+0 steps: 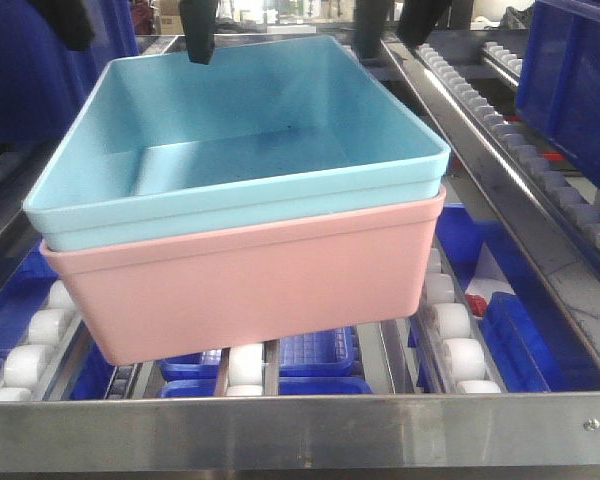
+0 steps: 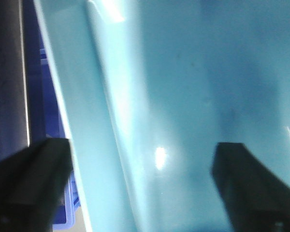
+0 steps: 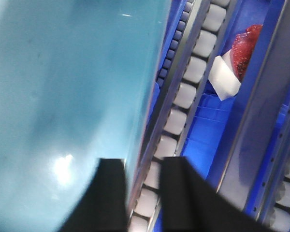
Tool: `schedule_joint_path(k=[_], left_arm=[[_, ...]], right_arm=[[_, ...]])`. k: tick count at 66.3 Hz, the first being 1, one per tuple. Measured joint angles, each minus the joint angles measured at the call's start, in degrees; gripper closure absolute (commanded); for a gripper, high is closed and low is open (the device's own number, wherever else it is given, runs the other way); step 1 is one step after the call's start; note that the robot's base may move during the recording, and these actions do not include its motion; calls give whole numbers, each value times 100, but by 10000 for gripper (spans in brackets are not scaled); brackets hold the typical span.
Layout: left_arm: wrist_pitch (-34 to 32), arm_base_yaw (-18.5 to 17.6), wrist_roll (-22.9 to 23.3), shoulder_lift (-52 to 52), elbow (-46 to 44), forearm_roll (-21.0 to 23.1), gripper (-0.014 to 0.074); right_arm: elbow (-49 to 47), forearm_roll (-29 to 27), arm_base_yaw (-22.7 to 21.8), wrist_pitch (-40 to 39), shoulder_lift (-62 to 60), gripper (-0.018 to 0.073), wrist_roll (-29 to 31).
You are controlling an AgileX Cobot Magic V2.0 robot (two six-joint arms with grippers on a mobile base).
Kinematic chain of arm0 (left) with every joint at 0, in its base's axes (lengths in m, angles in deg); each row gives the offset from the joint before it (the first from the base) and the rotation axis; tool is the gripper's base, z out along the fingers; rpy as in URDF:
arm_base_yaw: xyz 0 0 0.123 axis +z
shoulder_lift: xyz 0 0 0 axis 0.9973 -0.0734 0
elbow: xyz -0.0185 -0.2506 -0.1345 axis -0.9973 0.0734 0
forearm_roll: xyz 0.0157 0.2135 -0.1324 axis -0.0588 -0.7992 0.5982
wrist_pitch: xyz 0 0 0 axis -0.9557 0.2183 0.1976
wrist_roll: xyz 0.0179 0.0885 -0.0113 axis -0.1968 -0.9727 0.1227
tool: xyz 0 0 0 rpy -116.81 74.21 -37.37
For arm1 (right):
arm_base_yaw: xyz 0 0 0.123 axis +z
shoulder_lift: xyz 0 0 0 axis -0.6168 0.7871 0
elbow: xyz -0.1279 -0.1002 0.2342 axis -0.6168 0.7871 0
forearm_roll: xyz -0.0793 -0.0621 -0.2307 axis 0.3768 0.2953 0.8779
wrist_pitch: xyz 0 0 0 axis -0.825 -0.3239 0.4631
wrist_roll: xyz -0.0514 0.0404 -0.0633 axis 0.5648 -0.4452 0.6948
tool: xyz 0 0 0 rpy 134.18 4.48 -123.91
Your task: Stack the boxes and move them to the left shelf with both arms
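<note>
- Front view: the light blue tub sits nested in the pink tub, and the pair rests on the white rollers of the steel flow rack, close behind its front rail.
- At the tub's far rim my left gripper hangs as two dark fingers spread well apart, one of them outside the tub's left side. My right gripper shows both fingertips at the tub's far right, with a small gap between them.
- There is open roller lane to the right of the stack. A dark blue crate stands at the far right, and more blue crates show below the rollers.
- Left wrist view: my left gripper has its jaws spread wide. One dark finger lies outside the blue tub's rim and the other lies over its inside; neither is seen pressing the wall. A steel rail runs along the left edge. Only the fingers are blurred.
- Right wrist view: my right gripper has its jaws nearly together, straddling the blue tub's side wall with a narrow gap. I cannot tell whether the pads really pinch it.
- Just beside that wall runs a row of rollers. Past it, low down, lie a red object and a white slip, hard to make out.
</note>
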State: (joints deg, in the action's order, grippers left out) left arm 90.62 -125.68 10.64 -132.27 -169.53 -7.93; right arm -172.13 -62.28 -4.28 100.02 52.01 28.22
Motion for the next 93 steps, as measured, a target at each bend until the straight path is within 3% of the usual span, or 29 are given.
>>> schedule_joint_path(k=[6,8,37,51,69,77,93], left_arm=[[5,0,11,0,0,-51,580],[14,0,11,0,0,-57,618],[-174,0,11,307,247,-251,589],[-797,0,11,1086,1375,-259,589],[-1594,-44,11,2853,2867,-194,589],[-1820,-350,-91,3804,3452,-194,589],[-2314,-1512,-256,5451,4644,-205,589]], right_arm=[[388,10,0,-308,-174,512,0],[541,10,0,-439,-240,511,0],[2194,296,0,-2014,-1403,511,0],[2790,395,0,-2491,-2040,511,0],[3900,438,0,-3056,-3055,511,0],[4365,438,0,-3230,-3779,511,0],[5299,362,0,-3266,-5640,511,0]])
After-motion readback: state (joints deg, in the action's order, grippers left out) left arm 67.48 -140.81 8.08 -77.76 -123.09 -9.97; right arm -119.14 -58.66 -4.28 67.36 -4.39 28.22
